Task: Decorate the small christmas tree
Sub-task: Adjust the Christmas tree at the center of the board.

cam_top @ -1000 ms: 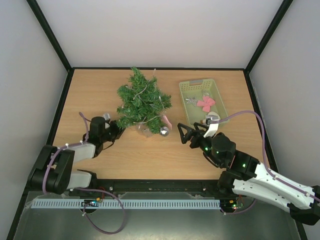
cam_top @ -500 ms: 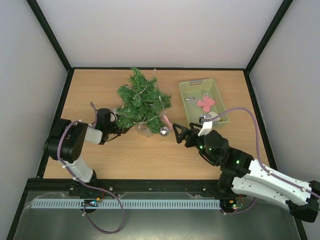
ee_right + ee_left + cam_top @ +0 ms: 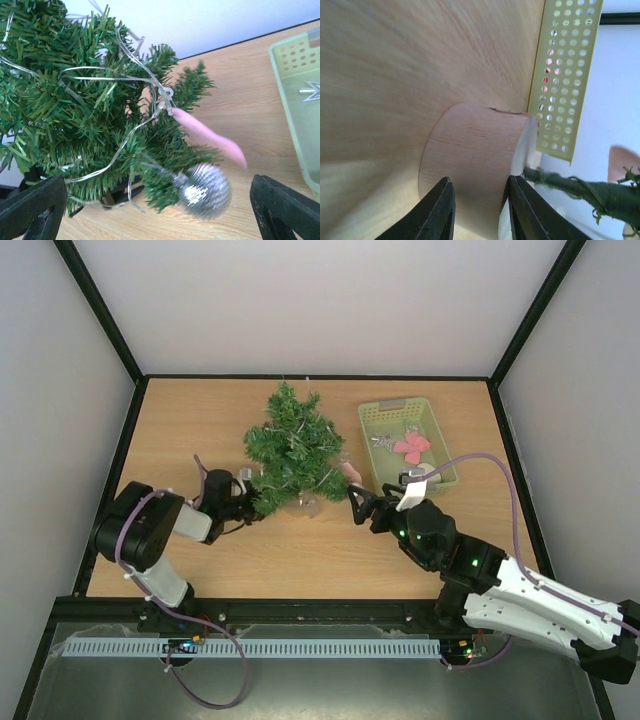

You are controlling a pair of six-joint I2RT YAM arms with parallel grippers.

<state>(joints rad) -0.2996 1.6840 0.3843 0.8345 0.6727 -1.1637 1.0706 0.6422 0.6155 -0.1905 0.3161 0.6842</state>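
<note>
while the left gripper pinches the small christmas tree by its wooden base, the tree lies slanted over the middle of the table, its tip pointing toward the far edge. the left wrist view shows the round base caught between the two black fingers, with the green-wrapped trunk running off to the right. whether the base sits flat on the wood cannot be told.

the right gripper hangs low just beside the tree's right side, its jaws spread wide with nothing between them. from its wrist camera the branches fill the left half of the view, looped with thin silver wire. a silver glitter ball hangs from a lower branch near the tabletop, and a pink ornament sticks out just above it.

the pale green basket sits to the right of the tree, near it but apart. a pink piece and some silvery bits lie inside, among them a silver star seen at the edge of the right wrist view.
</note>
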